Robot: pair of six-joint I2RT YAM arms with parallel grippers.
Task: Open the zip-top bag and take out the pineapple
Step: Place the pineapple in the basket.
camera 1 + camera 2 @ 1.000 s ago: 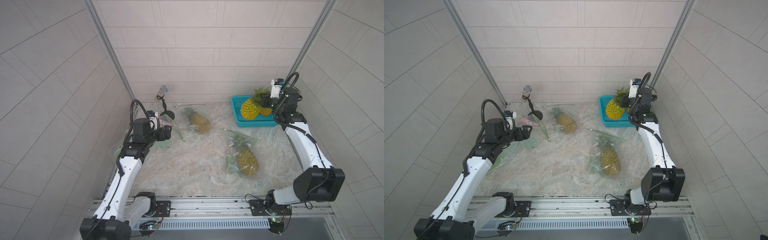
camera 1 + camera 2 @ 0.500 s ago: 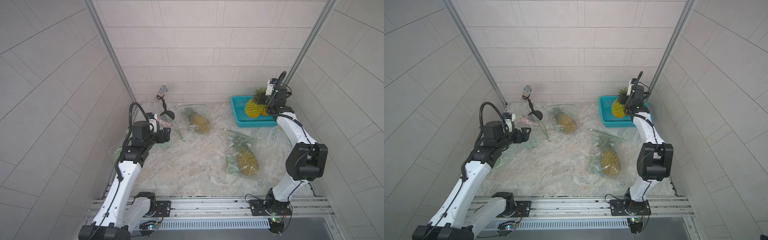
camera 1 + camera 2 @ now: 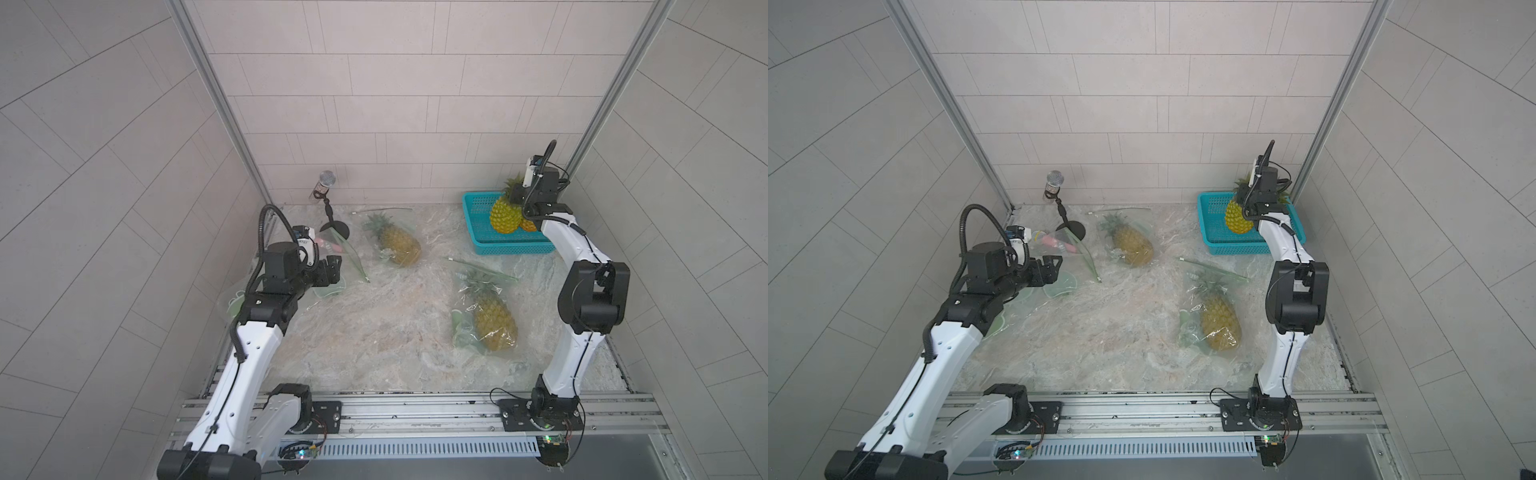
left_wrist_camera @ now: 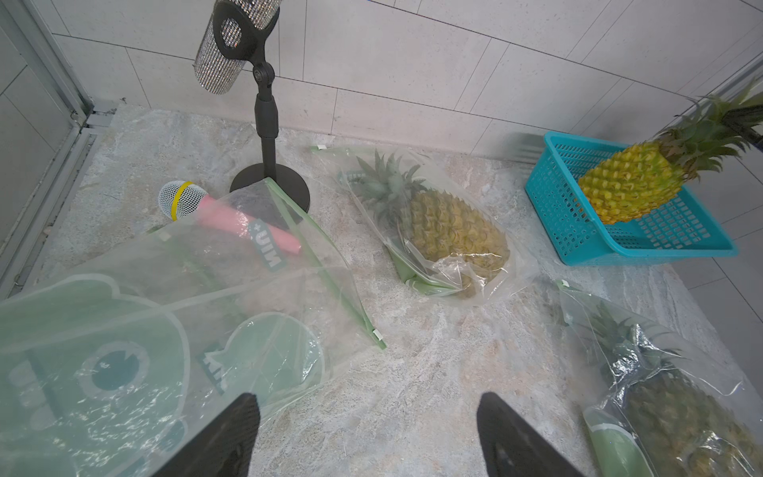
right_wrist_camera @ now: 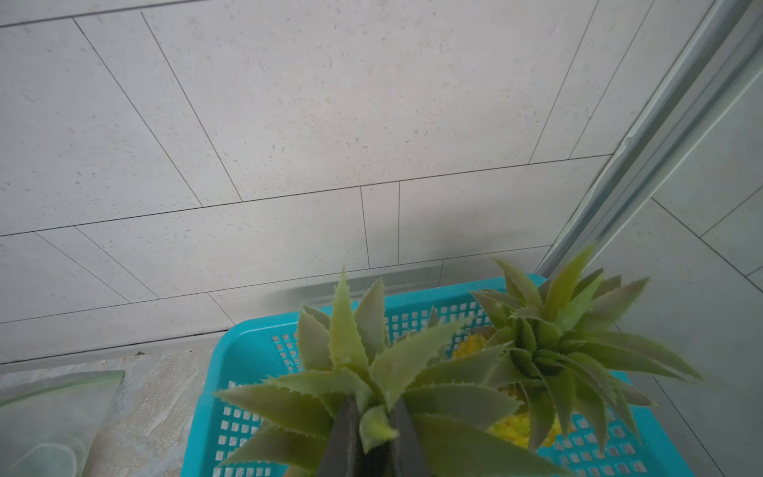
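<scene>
Top views high overhead, looking down (near twins), wrist views close in, sharing the basket

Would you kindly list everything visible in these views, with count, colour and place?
bagged pineapples: 2, yellow-brown in clear zip-top bags, one mid-table toward the back, one nearer the right arm.
held pineapple: 1, yellow, gripped by its crown over the basket.
second loose pineapple: 1, orange-yellow, in the basket.
basket: 1, teal, back right corner.
empty bags: at least 2, clear with green print, by the left arm.
pink microphone: 1, partly under a bag.
silver microphone: 1, on a black stand by the back wall.
table: 1, marbled grey-beige.
left tool: open, empty.
right tool: shut on the held pineapple's crown.
</scene>
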